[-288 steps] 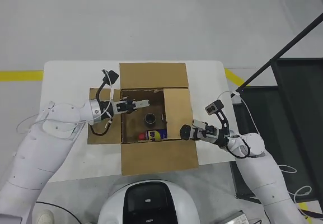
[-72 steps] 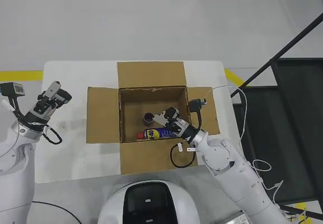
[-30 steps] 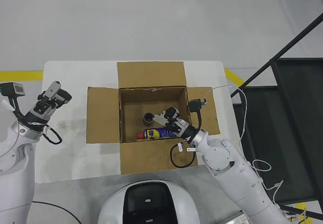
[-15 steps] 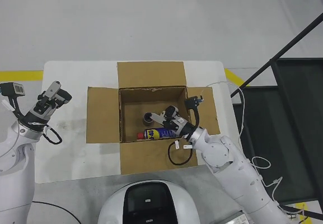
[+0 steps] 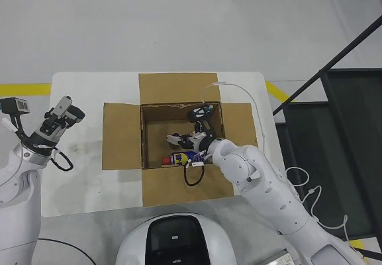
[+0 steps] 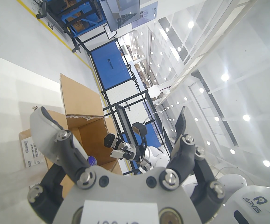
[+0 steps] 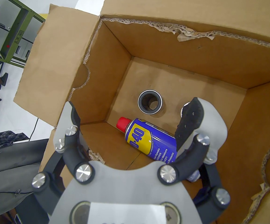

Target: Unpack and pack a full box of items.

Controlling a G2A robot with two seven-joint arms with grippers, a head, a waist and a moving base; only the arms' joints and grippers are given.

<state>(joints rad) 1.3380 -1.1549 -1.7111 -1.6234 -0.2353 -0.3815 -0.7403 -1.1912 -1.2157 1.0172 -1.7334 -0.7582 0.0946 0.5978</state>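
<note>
Right gripper (image 7: pixel 131 108), fingers spread, hangs over the spray can (image 7: pixel 148 141) inside the cardboard box (image 5: pixel 121 136); left gripper (image 5: pixel 70 110), fingers spread, at the box's 9 o'clock.

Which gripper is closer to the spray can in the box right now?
Right. The right gripper hangs open over the box, just above the spray can lying inside. The left gripper, also open, is out past the box's left flap, far from the can.

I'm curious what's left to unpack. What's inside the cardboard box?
A blue-and-yellow spray can lies on its side beside a black ring on the box floor. The right hand hides the can's bottom end and that corner.
</note>
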